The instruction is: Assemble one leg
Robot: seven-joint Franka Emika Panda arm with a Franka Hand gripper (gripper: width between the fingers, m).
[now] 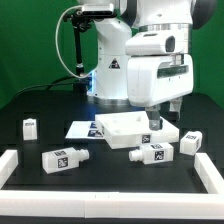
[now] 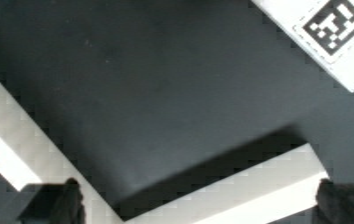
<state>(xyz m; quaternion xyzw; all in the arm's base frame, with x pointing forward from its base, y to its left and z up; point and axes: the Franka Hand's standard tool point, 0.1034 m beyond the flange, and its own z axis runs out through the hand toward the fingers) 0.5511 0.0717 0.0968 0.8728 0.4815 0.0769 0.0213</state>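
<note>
claw [image 1: 157,117] wide apart and empty, above white frame's corner | leg [image 1: 153,153] just beside panel | likely light, hard, slippery | best to pinch long sides at the middle

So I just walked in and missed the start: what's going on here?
The arm's gripper hangs open and empty above the white frame's corner. In the wrist view its fingers stand apart with nothing between them. One leg lies loose in the foreground, with others scattered about. None is held.
</note>
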